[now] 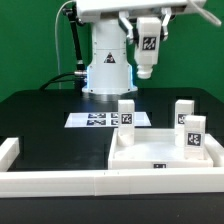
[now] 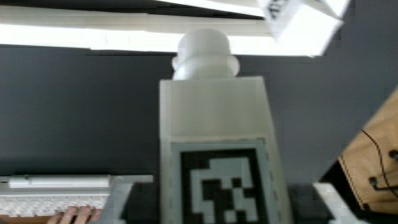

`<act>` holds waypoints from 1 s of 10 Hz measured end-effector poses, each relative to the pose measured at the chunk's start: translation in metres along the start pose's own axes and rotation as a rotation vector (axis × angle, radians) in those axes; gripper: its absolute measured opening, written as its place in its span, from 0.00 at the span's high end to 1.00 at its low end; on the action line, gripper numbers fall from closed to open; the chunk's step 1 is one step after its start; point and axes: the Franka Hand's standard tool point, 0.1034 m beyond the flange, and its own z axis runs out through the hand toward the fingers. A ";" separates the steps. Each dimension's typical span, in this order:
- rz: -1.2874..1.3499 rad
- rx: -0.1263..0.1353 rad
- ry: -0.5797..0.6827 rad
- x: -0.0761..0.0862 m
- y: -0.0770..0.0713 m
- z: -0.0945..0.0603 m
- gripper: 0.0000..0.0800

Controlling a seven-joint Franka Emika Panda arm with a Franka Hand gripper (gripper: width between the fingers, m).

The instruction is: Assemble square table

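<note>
Currently the claw is hanging high above the desk, in front of the robot's white base, and it is pinching a white leg between its fingers. In the wrist view that leg is filling the middle of the picture, with its rounded screw tip pointing away from the camera and a black-and-white tag on its near face. In the exterior view the same leg is showing as a tagged white block with its narrow tip sticking out below the claw.

Below and toward the exterior view's right, the square tabletop panel is lying rim-up on the desk, tucked into the corner of the long white L-shaped rail. Three legs are standing upright on the panel: one at the far corner on the exterior view's left, one at the far corner on the right, and one nearer on the right. Whether each is screwed fully home is too small to tell. The marker board is lying flat just behind the panel.

By this showing the job is looking about three-quarters done: the fourth leg is in hand, and the near corner on the exterior view's left is waiting for it.
</note>
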 end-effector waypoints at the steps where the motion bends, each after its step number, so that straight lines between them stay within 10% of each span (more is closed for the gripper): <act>1: 0.011 -0.007 0.002 -0.003 0.002 0.000 0.64; 6: 0.017 -0.010 -0.006 -0.007 0.004 0.002 0.64; 10: -0.028 -0.045 -0.032 -0.029 0.038 0.035 0.64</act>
